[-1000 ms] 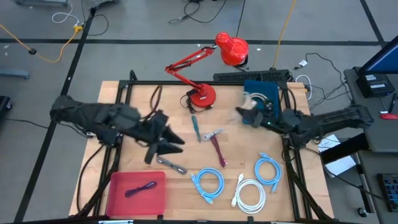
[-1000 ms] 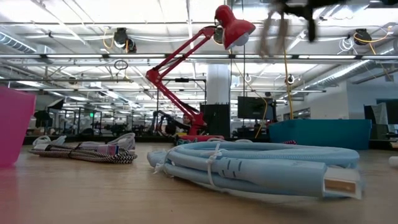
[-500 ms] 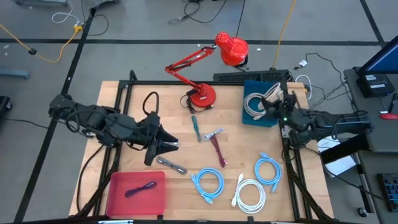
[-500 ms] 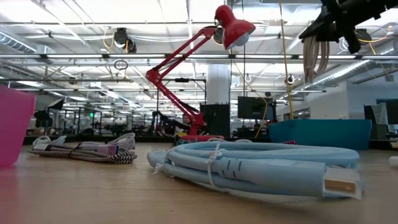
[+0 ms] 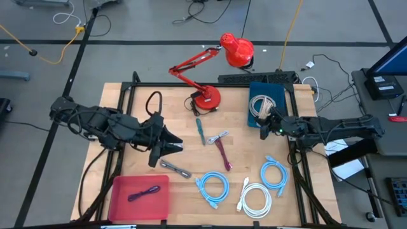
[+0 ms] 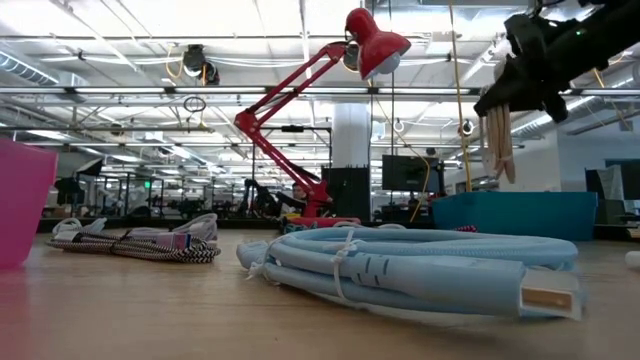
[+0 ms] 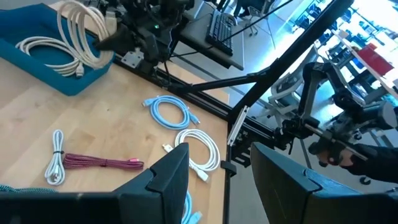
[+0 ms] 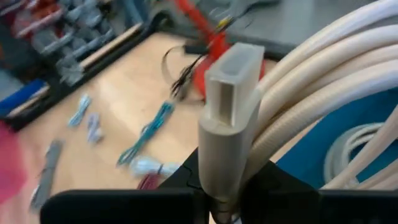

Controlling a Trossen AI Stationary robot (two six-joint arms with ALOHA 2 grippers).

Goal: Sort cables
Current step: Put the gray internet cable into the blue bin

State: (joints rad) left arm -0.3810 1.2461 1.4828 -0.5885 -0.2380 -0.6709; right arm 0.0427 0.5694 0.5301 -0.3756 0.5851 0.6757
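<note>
Your table (image 5: 140, 108) carries a blue bin (image 5: 270, 95) behind the right arm's reach. Above that bin, your right gripper (image 5: 264, 124) is clamped on the beige cable (image 6: 497, 140), dangling. Left gripper (image 5: 173, 147), well left of the bin, stands spread, empty.

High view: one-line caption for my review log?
Right gripper holds beige cable over blue bin; left gripper open mid-table.
</note>
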